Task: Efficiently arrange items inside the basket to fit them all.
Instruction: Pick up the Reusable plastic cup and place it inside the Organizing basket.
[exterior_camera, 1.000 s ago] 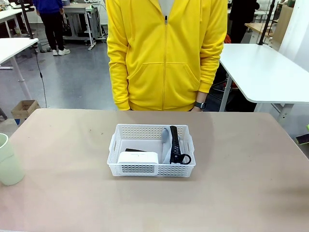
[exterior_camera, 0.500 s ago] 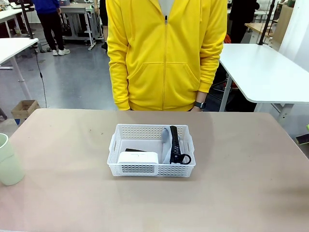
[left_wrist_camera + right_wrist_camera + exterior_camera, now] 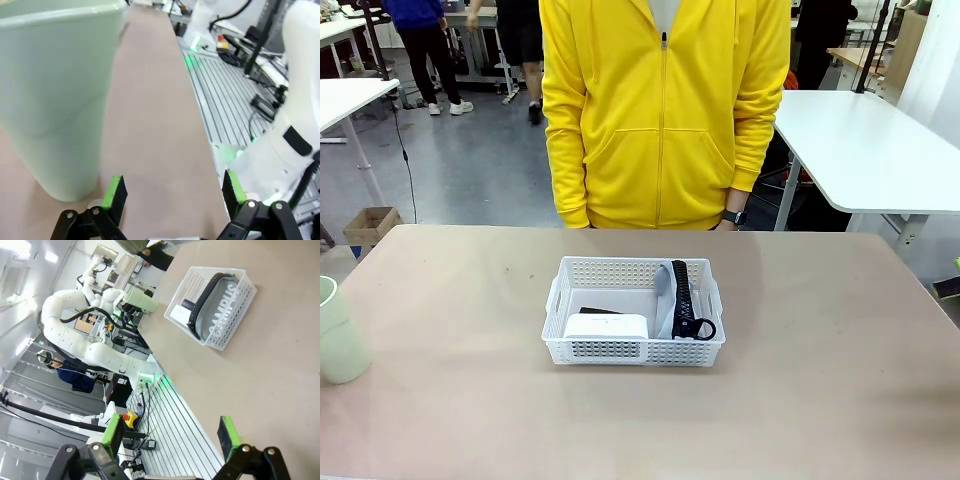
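**Three items in the basket, cup outstanding**

We find the basket (image 3: pixel 635 312) at the middle of the worktop (image 3: pixel 820 380), its long axis running across our view, parallel to the near edge. Inside it, the grey pouch (image 3: pixel 668 296) stands on edge against the basket's right wall, its long axis running from the near wall to the far wall, black band uppermost and loop (image 3: pixel 700 328) at the near end. The small white box (image 3: pixel 606 325) lies in the basket's near-left corner. A dark object, which we judge to be the stapler (image 3: pixel 603 311), sits just behind the box; its orientation cannot be told.

The pale green cup (image 3: pixel 337 333) stands upright on the worktop, well to the left of the basket. We judge the task mostly done, with the cup left to place; free floor remains in the basket's far-left part.

The left hand (image 3: pixel 172 192) hovers close beside the cup with its fingers spread wide, gripping nothing. The right hand (image 3: pixel 171 434) is likewise spread and empty, well away from the basket. A person in a yellow top (image 3: pixel 660 110) stands beyond the basket.
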{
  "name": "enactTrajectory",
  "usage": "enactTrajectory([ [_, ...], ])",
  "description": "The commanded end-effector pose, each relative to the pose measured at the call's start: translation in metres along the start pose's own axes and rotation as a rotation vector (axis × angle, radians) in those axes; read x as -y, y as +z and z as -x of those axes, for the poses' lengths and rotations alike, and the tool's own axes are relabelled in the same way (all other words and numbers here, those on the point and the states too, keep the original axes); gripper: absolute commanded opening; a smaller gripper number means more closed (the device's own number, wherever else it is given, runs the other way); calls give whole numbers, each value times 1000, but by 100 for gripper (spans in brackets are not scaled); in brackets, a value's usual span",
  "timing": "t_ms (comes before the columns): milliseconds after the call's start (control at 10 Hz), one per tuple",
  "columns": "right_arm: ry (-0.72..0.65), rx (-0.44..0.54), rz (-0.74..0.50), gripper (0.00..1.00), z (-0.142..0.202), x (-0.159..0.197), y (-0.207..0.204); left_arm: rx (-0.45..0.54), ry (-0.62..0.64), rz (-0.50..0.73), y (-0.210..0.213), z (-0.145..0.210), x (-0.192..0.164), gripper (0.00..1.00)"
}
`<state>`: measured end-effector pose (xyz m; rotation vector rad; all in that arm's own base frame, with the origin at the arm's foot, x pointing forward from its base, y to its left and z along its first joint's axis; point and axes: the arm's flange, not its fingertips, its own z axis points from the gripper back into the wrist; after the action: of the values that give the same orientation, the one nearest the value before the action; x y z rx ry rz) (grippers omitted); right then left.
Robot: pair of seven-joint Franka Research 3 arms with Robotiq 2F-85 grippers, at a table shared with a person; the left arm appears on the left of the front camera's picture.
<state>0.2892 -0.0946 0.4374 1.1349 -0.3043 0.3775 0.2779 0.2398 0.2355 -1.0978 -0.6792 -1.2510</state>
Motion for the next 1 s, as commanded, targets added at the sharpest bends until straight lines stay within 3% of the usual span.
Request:
enactTrajectory([
  [0,-17,17,-15,100,-2,-5,0,23,-9,-111,-16,-16,2,100],
  [200,-17,17,-15,100,-2,-5,0,36,-7,-174,-22,-16,-5,100],
  [600,-17,17,-15,100,-2,-5,0,-4,-7,-145,-8,-13,0,100],
  [900,-17,17,-15,100,-2,-5,0,-28,-4,-321,11,-17,1,100],
])
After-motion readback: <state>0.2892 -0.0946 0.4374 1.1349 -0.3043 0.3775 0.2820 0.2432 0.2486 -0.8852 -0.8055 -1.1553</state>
